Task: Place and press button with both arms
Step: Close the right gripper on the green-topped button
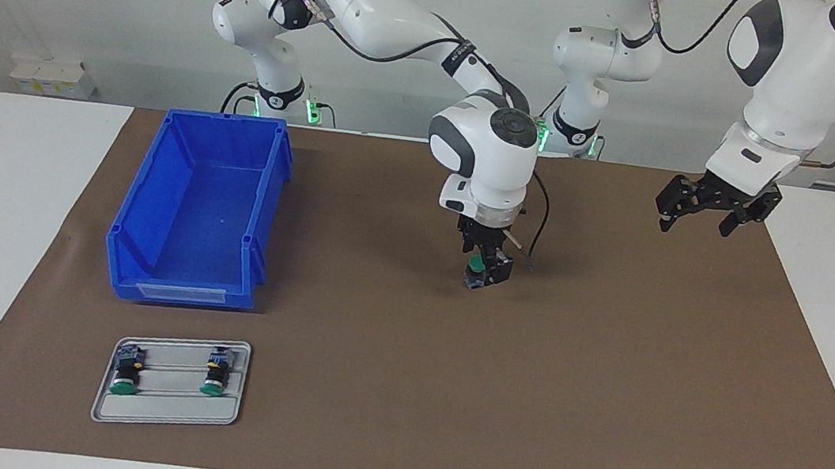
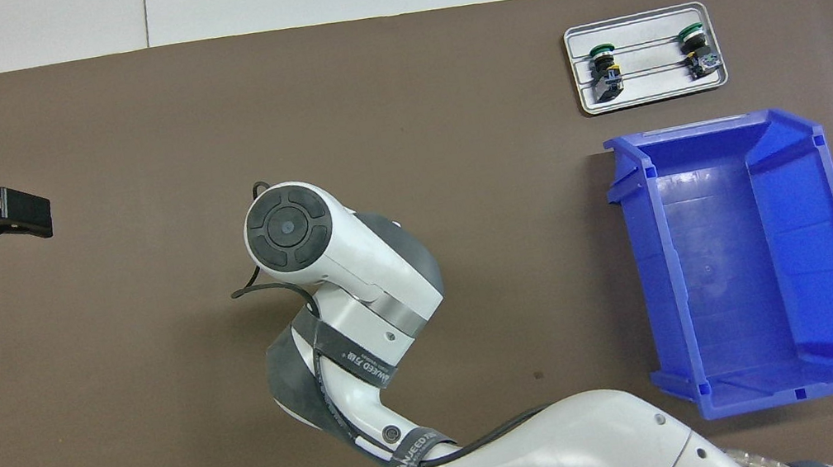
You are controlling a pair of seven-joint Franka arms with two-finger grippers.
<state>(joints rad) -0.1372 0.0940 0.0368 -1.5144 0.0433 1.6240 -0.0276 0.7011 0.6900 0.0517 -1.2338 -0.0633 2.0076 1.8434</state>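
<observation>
Tray (image 1: 166, 412); button (image 1: 474, 269) upright, cap up

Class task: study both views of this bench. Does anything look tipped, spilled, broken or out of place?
Nothing stands out. Two buttons lie tidily on the grey tray, the blue bin sits upright, and the right gripper holds a third button over the mat's middle.

Tray (image 1: 165, 411) (two buttons on it) lies beside bin (image 1: 197, 215).

2 white jointed arms (image 1: 382, 7) with dark grey joint rings, round black end caps, black cables, printed grey cable straps; black 2-finger grippers; green base lights, upper centre.
</observation>
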